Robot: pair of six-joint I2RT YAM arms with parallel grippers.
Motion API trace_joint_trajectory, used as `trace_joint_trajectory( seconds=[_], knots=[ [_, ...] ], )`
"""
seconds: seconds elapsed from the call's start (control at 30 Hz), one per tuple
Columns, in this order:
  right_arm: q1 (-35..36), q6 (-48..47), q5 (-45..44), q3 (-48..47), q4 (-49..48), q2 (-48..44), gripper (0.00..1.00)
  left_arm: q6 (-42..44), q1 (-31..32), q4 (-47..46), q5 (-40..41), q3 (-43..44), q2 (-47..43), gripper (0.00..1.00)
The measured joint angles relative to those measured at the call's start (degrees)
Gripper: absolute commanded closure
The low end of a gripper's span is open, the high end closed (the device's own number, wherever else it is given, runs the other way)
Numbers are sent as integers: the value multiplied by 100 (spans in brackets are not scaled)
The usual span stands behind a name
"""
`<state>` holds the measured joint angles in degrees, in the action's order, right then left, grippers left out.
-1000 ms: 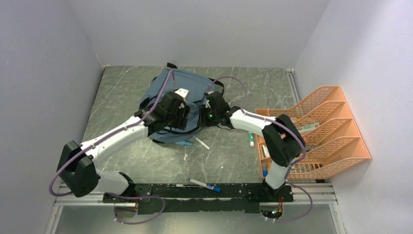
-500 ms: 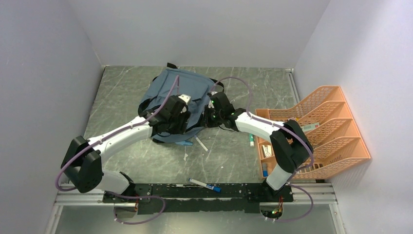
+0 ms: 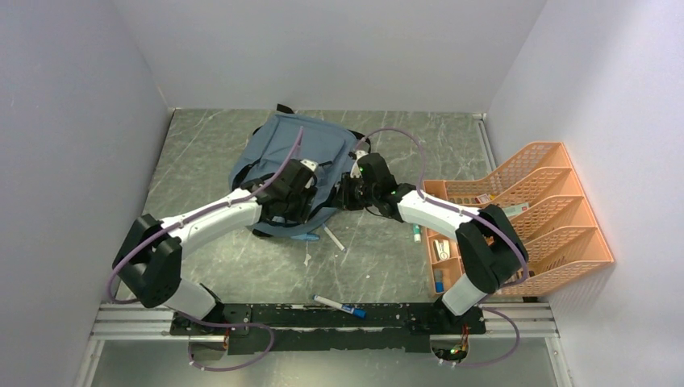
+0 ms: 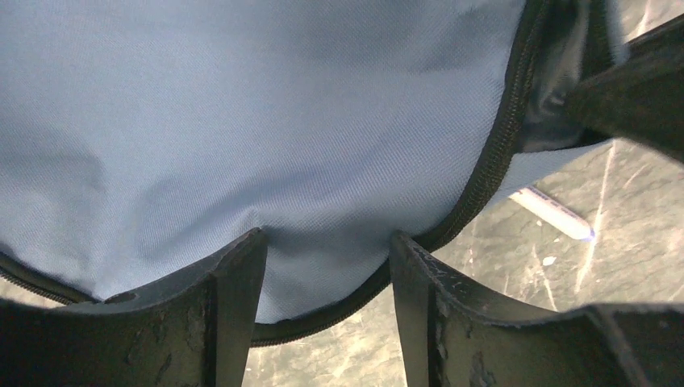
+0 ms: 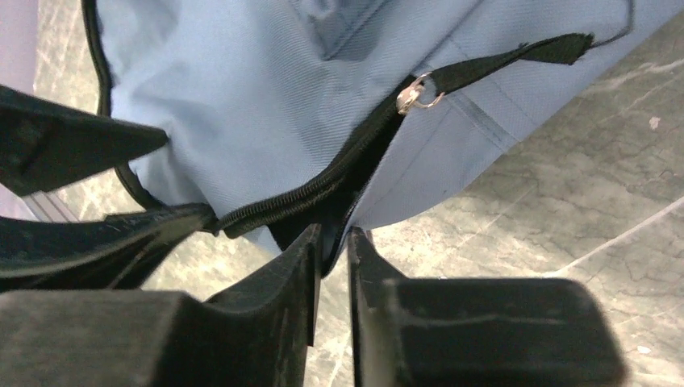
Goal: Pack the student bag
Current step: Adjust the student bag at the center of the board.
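Observation:
The student bag (image 3: 300,145), grey-blue with black zippers, lies at the back middle of the table. My left gripper (image 3: 300,184) is at its near edge. In the left wrist view a fold of the bag (image 4: 242,121) bulges between the two fingers of my left gripper (image 4: 327,246), with the zipper edge lifted off the table. My right gripper (image 3: 348,190) meets the bag from the right. In the right wrist view my right gripper (image 5: 332,238) stands nearly shut on the black zipper edge of the bag (image 5: 242,105), below the silver zipper pull (image 5: 415,93). The pocket gapes dark between both grippers.
An orange mesh rack (image 3: 556,242) holding small items stands at the right wall. A white pen (image 3: 335,237) lies just in front of the bag, shown as the pen (image 4: 552,214) in the left wrist view. A blue-capped marker (image 3: 339,306) lies near the front rail.
The left gripper has moved lower and the right gripper higher at the bag's near edge. The right gripper has closed onto the zipper edge.

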<state>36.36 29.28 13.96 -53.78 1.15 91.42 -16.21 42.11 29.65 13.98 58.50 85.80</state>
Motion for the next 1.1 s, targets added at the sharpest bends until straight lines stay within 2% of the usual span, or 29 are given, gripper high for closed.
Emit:
trace_joint_trajectory(
  seconds=[0.1,0.4,0.57,0.73,0.83,0.97,1.1],
  knots=[
    [4,-39,-24,0,66,-48,61,-83,0,37,90,109,-131,36],
    [57,-476,-179,-44,330,-190,56,-492,-2,72,855,122,-1458,28],
    [201,-1311,-50,-149,350,-389,52,-737,-39,125,1185,15,-1849,27],
    [269,-2527,190,-507,481,-452,44,-970,-87,424,1272,-142,-1808,23],
    [269,-3112,295,-850,719,-424,44,-1355,-118,780,1335,-173,-1777,13],
    [267,-3453,380,-990,802,-415,44,-2105,-164,1231,1388,-509,-2015,3],
    [267,-3543,518,-916,870,-415,44,-2785,-236,1394,1268,-1071,-2520,3]
  ],
)
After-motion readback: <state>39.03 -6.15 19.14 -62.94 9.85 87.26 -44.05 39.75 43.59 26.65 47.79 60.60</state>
